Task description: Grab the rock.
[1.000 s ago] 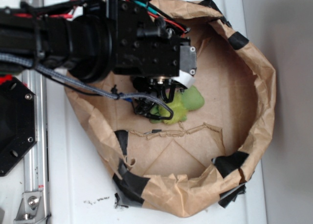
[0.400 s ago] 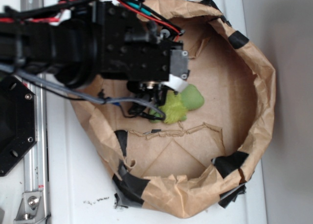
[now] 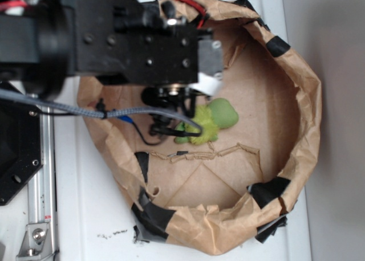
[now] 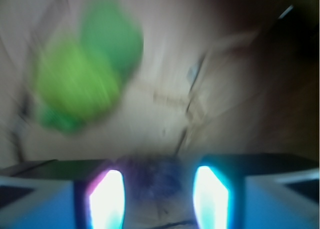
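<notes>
At the far left of the exterior view a black mounting plate (image 3: 17, 153) and a silver aluminium rail (image 3: 40, 192) lie on the white table (image 3: 85, 215). A few dark specks mark the table near the lower left. A grey wall or floor strip (image 3: 336, 124) fills the right edge of the frame.

The black robot arm (image 3: 102, 39) reaches in from the upper left, its bulk covering the upper-left part of a round brown paper basin (image 3: 308, 118) with crumpled walls patched with black tape (image 3: 268, 190). A grey braided cable (image 3: 57, 106) hangs below the arm. The basin floor is flat brown cardboard with a torn ridge running across the middle.

The gripper (image 3: 168, 121) points down inside the basin, left of centre. In the wrist view, which is heavily blurred, two fingers (image 4: 107, 199) glow at the bottom edge with a dark, speckled mass between them, apparently the rock (image 4: 152, 176). Whether the fingers are pressing on it cannot be determined. In the exterior view the rock is hidden under the gripper.

The green plush toy (image 3: 211, 121) lies just right of the gripper, near the basin's centre; in the wrist view it sits in the upper left.
</notes>
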